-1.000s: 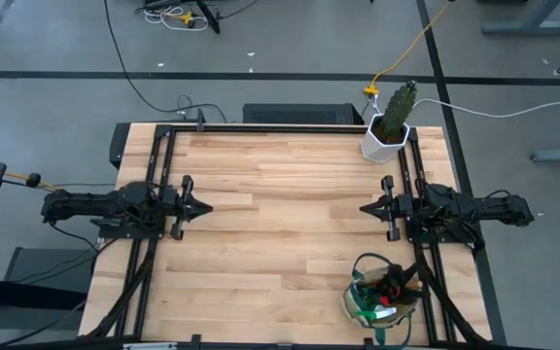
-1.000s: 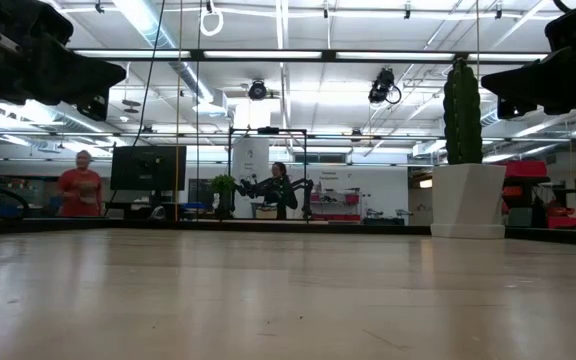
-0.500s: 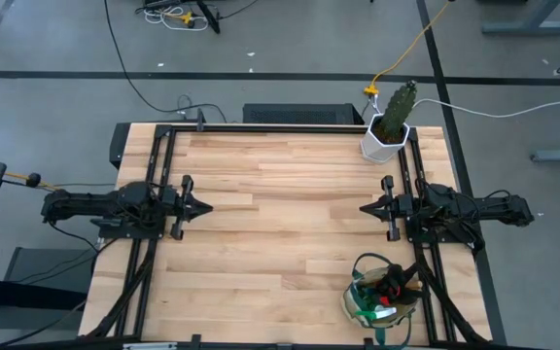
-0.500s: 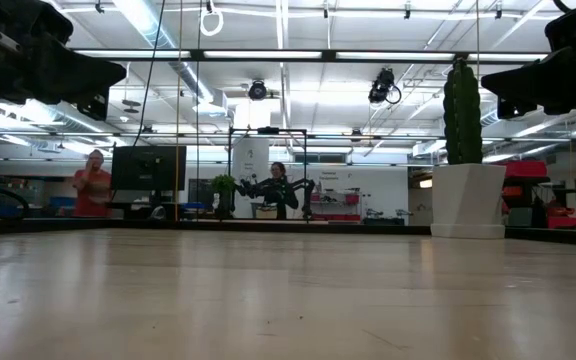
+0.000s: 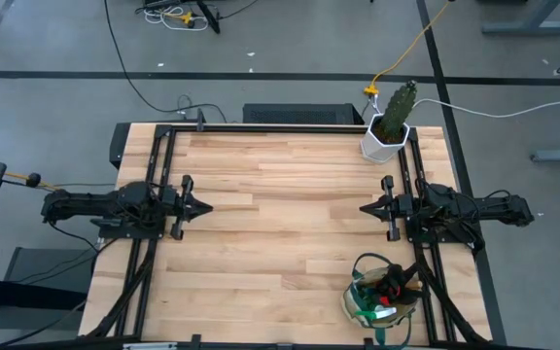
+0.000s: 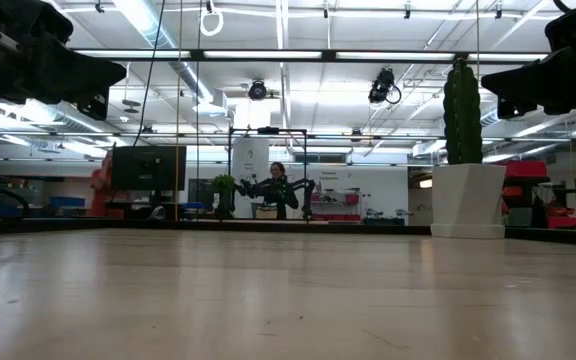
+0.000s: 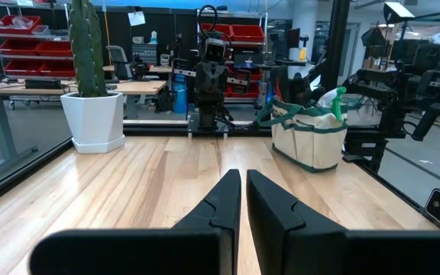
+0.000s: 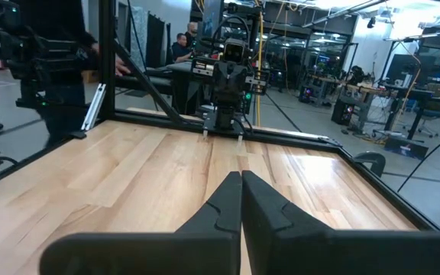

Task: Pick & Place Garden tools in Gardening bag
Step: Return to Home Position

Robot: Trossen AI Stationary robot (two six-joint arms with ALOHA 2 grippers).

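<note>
The beige gardening bag with green trim stands on its base at the table's near right corner. It also shows in the left wrist view. The garden tools sit inside it: a green-and-white spray bottle top and red and dark items show above the rim. My left gripper is shut and empty above the table's left side. My right gripper is shut and empty above the table's right side, on the far side of the bag.
A green cactus in a white hexagonal pot stands at the far right corner. It also shows in the low view and the left wrist view. Bare wooden table lies between the two grippers. A person shows far behind.
</note>
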